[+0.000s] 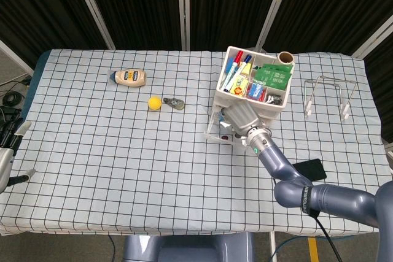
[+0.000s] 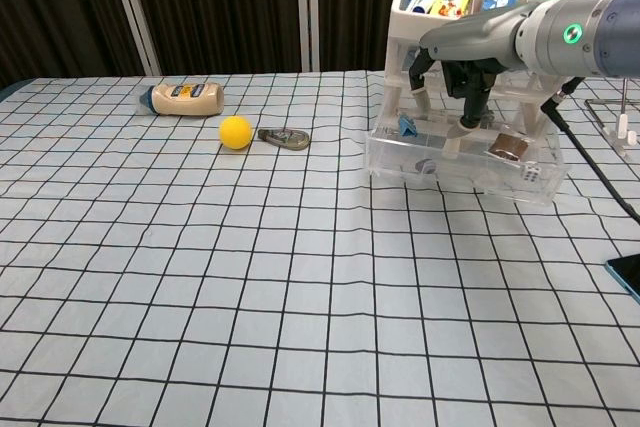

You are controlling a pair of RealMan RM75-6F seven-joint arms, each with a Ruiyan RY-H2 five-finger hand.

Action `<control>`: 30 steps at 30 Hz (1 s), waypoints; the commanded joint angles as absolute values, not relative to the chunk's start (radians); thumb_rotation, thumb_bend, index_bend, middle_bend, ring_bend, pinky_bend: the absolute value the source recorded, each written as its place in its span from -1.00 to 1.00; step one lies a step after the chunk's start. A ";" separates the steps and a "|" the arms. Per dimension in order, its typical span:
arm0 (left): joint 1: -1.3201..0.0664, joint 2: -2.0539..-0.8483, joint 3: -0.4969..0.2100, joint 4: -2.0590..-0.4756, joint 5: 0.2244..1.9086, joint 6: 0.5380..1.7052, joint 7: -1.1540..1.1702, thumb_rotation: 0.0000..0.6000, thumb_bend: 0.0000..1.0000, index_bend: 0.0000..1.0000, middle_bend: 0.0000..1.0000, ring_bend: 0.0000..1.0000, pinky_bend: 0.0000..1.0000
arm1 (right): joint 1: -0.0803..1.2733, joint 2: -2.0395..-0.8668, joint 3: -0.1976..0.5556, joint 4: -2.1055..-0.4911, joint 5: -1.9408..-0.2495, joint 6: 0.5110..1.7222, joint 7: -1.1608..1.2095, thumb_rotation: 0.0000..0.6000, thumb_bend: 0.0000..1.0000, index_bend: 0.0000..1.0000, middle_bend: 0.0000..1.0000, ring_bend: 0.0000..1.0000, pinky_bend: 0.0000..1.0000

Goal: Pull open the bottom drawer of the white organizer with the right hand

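Observation:
The white organizer [image 1: 252, 84] stands at the back right of the table, with pens and packets in its top tray. In the chest view its clear bottom drawer [image 2: 465, 169] sticks out toward me from the organizer [image 2: 480, 17], with small items inside. My right hand [image 2: 455, 67] hangs in front of the upper drawers, and its fingers [image 2: 468, 119] point down, spread apart, over the drawer's rear part. I see nothing gripped. In the head view the right hand [image 1: 241, 116] covers the drawer fronts. My left hand [image 1: 9, 151] sits at the table's far left edge, fingers apart and empty.
A mayonnaise bottle [image 2: 185, 98], a yellow ball [image 2: 235, 132] and a metal clip [image 2: 284, 137] lie left of the organizer. A wire rack [image 1: 328, 96] stands to its right. A black phone [image 1: 310, 169] lies near the front right.

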State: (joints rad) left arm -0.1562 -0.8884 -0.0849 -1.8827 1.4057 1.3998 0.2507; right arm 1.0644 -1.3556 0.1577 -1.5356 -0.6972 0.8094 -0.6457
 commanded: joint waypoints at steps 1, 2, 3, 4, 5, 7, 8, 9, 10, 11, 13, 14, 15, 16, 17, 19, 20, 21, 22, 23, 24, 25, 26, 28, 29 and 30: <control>-0.158 -0.889 -0.084 -1.887 1.404 1.400 0.256 1.00 -0.96 -1.00 -1.00 -1.00 -1.00 | 1.066 -1.357 0.148 -1.523 -0.693 0.800 -0.637 1.00 -0.74 -0.09 1.00 1.00 0.84; -0.158 -0.889 -0.084 -1.888 1.405 1.400 0.258 1.00 -0.96 -1.00 -1.00 -1.00 -1.00 | 1.066 -1.358 0.146 -1.520 -0.692 0.798 -0.636 1.00 -0.75 -0.09 1.00 1.00 0.84; -0.158 -0.889 -0.083 -1.890 1.404 1.400 0.260 1.00 -0.96 -1.00 -1.00 -1.00 -1.00 | 1.066 -1.360 0.142 -1.515 -0.693 0.796 -0.632 1.00 -0.75 -0.09 1.00 1.00 0.84; -0.158 -0.890 -0.083 -1.892 1.402 1.402 0.260 1.00 -0.96 -1.00 -1.00 -1.00 -1.00 | 1.065 -1.362 0.139 -1.510 -0.696 0.794 -0.627 1.00 -0.75 -0.09 1.00 1.00 0.84; -0.157 -0.889 -0.083 -1.894 1.401 1.403 0.261 1.00 -0.96 -1.00 -1.00 -1.00 -1.00 | 1.064 -1.364 0.137 -1.506 -0.699 0.793 -0.623 1.00 -0.75 -0.09 1.00 1.00 0.84; -0.156 -0.887 -0.083 -1.898 1.401 1.406 0.264 1.00 -0.96 -1.00 -1.00 -1.00 -1.00 | 1.063 -1.367 0.135 -1.498 -0.705 0.790 -0.611 1.00 -0.75 -0.09 1.00 1.00 0.84; -0.156 -0.885 -0.083 -1.899 1.401 1.408 0.267 1.00 -0.96 -1.00 -1.00 -1.00 -1.00 | 1.062 -1.369 0.135 -1.493 -0.710 0.791 -0.605 1.00 -0.75 -0.08 1.00 1.00 0.84; -0.156 -0.884 -0.082 -1.901 1.401 1.409 0.269 1.00 -0.96 -1.00 -1.00 -1.00 -1.00 | 1.061 -1.371 0.134 -1.488 -0.717 0.791 -0.600 1.00 -0.75 -0.08 1.00 1.00 0.84; -0.155 -0.883 -0.082 -1.902 1.402 1.411 0.271 1.00 -0.96 -1.00 -1.00 -1.00 -1.00 | 1.061 -1.372 0.133 -1.483 -0.723 0.792 -0.595 1.00 -0.75 -0.07 1.00 1.00 0.84; -0.155 -0.882 -0.081 -1.904 1.402 1.412 0.272 1.00 -0.96 -1.00 -1.00 -1.00 -1.00 | 1.060 -1.374 0.132 -1.479 -0.730 0.791 -0.591 1.00 -0.75 -0.06 1.00 1.00 0.84; -0.154 -0.881 -0.081 -1.905 1.402 1.414 0.273 1.00 -0.96 -1.00 -1.00 -1.00 -1.00 | 1.058 -1.375 0.130 -1.476 -0.738 0.789 -0.583 1.00 -0.75 -0.05 1.00 1.00 0.84; -0.154 -0.880 -0.080 -1.907 1.402 1.413 0.273 1.00 -0.96 -1.00 -1.00 -1.00 -1.00 | 1.057 -1.374 0.127 -1.475 -0.745 0.787 -0.578 1.00 -0.75 -0.04 1.00 1.00 0.84; -0.155 -0.880 -0.080 -1.907 1.401 1.412 0.274 1.00 -0.96 -1.00 -1.00 -1.00 -1.00 | 1.055 -1.373 0.125 -1.475 -0.751 0.788 -0.575 1.00 -0.75 -0.03 1.00 1.00 0.84; -0.155 -0.880 -0.079 -1.907 1.400 1.411 0.275 1.00 -0.96 -1.00 -1.00 -1.00 -1.00 | 1.054 -1.373 0.124 -1.475 -0.756 0.790 -0.574 1.00 -0.75 -0.03 1.00 1.00 0.84; -0.156 -0.880 -0.079 -1.907 1.400 1.409 0.276 1.00 -0.96 -1.00 -1.00 -1.00 -1.00 | 1.052 -1.373 0.123 -1.476 -0.763 0.793 -0.571 1.00 -0.75 -0.02 1.00 1.00 0.84; -0.158 -0.882 -0.077 -1.909 1.401 1.406 0.278 1.00 -0.96 -1.00 -1.00 -1.00 -1.00 | 1.045 -1.373 0.122 -1.479 -0.784 0.803 -0.558 1.00 -0.75 -0.01 1.00 1.00 0.84; -0.158 -0.882 -0.076 -1.910 1.402 1.406 0.278 1.00 -0.96 -1.00 -1.00 -1.00 -1.00 | 1.041 -1.371 0.122 -1.483 -0.791 0.806 -0.553 1.00 -0.75 0.00 1.00 1.00 0.84; -0.158 -0.882 -0.075 -1.910 1.404 1.406 0.278 1.00 -0.96 -1.00 -1.00 -1.00 -1.00 | 1.039 -1.369 0.122 -1.487 -0.797 0.809 -0.549 1.00 -0.75 0.01 1.00 1.00 0.84; -0.158 -0.882 -0.074 -1.910 1.406 1.407 0.279 1.00 -0.96 -1.00 -1.00 -1.00 -1.00 | 1.036 -1.367 0.121 -1.493 -0.803 0.813 -0.547 1.00 -0.75 0.01 1.00 1.00 0.84; -0.158 -0.882 -0.073 -1.910 1.407 1.408 0.279 1.00 -0.96 -1.00 -1.00 -1.00 -1.00 | 1.034 -1.365 0.119 -1.498 -0.810 0.816 -0.546 1.00 -0.75 0.01 1.00 1.00 0.84; -0.157 -0.882 -0.072 -1.910 1.409 1.409 0.278 1.00 -0.96 -1.00 -1.00 -1.00 -1.00 | 1.031 -1.363 0.117 -1.505 -0.823 0.822 -0.544 1.00 -0.75 0.02 1.00 1.00 0.84; -0.156 -0.882 -0.071 -1.910 1.411 1.410 0.278 1.00 -0.96 -1.00 -1.00 -1.00 -1.00 | 1.027 -1.362 0.116 -1.509 -0.838 0.827 -0.540 1.00 -0.75 0.02 1.00 1.00 0.84; -0.155 -0.882 -0.069 -1.910 1.413 1.412 0.278 1.00 -0.96 -1.00 -1.00 -1.00 -1.00 | 1.025 -1.361 0.114 -1.511 -0.857 0.831 -0.535 1.00 -0.75 0.01 1.00 1.00 0.84; -0.151 -0.882 -0.066 -1.911 1.419 1.416 0.277 1.00 -0.96 -1.00 -1.00 -1.00 -1.00 | 1.020 -1.359 0.107 -1.507 -0.913 0.834 -0.521 1.00 -0.75 0.01 1.00 1.00 0.84; -0.150 -0.882 -0.064 -1.911 1.421 1.418 0.276 1.00 -0.96 -1.00 -1.00 -1.00 -1.00 | 1.017 -1.359 0.104 -1.502 -0.937 0.835 -0.513 1.00 -0.75 0.01 1.00 1.00 0.84; -0.147 -0.882 -0.062 -1.911 1.424 1.420 0.275 1.00 -0.96 -1.00 -1.00 -1.00 -1.00 | 1.014 -1.359 0.100 -1.498 -0.969 0.838 -0.504 1.00 -0.75 0.01 1.00 1.00 0.84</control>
